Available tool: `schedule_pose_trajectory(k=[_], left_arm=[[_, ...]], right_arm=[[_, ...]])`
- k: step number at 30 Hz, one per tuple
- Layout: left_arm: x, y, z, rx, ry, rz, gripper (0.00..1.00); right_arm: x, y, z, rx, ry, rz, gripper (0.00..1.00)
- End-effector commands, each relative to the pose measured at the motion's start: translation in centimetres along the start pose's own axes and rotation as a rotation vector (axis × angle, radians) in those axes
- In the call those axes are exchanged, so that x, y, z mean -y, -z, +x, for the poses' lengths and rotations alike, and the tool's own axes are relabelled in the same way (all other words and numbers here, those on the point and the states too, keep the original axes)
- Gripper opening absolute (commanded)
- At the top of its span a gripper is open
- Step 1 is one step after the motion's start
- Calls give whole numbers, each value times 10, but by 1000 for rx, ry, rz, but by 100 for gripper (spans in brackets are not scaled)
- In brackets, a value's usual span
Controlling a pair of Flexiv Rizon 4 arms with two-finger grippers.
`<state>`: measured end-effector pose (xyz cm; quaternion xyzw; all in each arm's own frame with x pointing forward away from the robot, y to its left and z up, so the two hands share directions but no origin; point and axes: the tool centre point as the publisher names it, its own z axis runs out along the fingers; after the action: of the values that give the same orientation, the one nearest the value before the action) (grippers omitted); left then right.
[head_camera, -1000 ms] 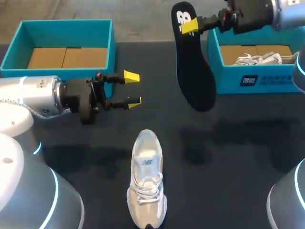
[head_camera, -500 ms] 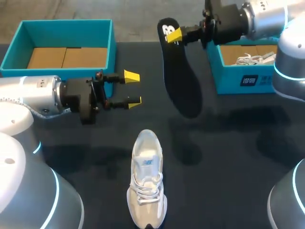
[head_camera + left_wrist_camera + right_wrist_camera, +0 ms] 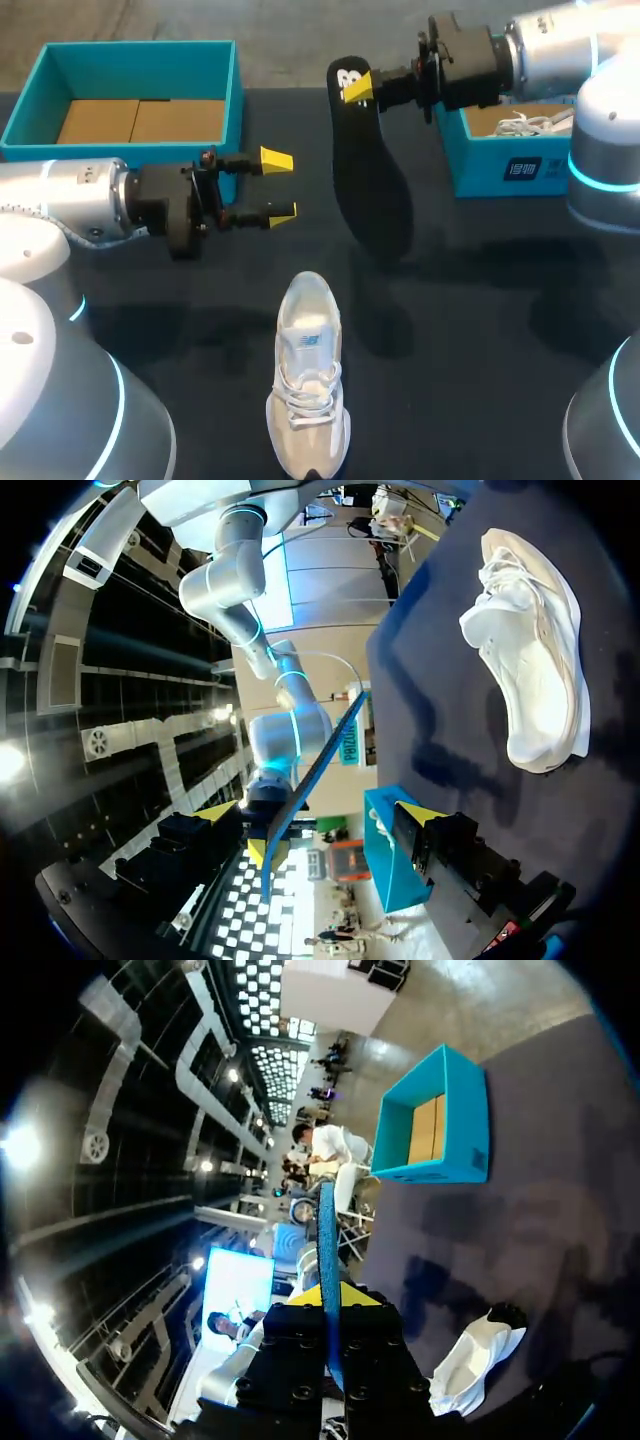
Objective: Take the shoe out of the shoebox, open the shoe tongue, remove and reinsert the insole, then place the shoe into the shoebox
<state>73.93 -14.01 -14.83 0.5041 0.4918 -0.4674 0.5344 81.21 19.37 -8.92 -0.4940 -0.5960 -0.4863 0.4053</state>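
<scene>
Right now the right gripper (image 3: 357, 88) is clamped on the heel end of the insole (image 3: 372, 195), one yellow tip on each face. The insole hangs from those fingers with its toe end pointing down toward the table (image 3: 480, 330) and clear of the surface, its shadow lying on the dark top beneath it. Its black upper face, with a white mark near the heel, shows in the head view. In the right wrist view the insole (image 3: 326, 1250) appears edge-on as a thin blue strip running straight out from between the tips.

The left gripper (image 3: 278, 186) holds nothing (its two yellow-tipped fingers stand apart with only air between them). It points across the table toward the hanging insole, which is ahead of its fingertips and well apart from them. In the left wrist view the insole (image 3: 318, 765) again shows edge-on, ahead of the spread fingers.

The white shoe (image 3: 308, 390) lies on the table, sole down, laces up, off to one side of the left gripper's fingers and lower than the hanging insole's toe. Neither gripper touches it.

The teal shoebox (image 3: 505, 170) sits close behind the right gripper, beside that arm, and a second shoe (image 3: 535, 123) lies inside it. A second teal box (image 3: 130, 48), with a brown cardboard floor, stands beside the left arm, behind its gripper.
</scene>
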Motion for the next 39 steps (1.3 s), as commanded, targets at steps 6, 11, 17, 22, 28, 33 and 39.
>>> schedule_pose_trajectory(k=[6,11,17,22,28,33,39], left_arm=[[1,-1,1,1,-2,-4,100],[-3,-5,-1,-3,-31,4,100],[-8,-14,-1,24,-81,7,100],[-12,-25,3,44,-78,14,100],[-10,-43,3,57,-84,27,100],[-3,-56,1,67,-89,36,100],[-1,-65,-6,72,-111,27,93]], right_arm=[[6,-8,-5,-14,1,-51,0],[6,-8,-5,-14,1,-51,0],[6,-8,-5,-14,1,-51,0],[6,-8,-5,-14,1,-51,0],[6,-8,-5,-14,1,-51,0],[6,-8,-5,-14,1,-51,0],[6,-8,-5,-14,1,-51,0]])
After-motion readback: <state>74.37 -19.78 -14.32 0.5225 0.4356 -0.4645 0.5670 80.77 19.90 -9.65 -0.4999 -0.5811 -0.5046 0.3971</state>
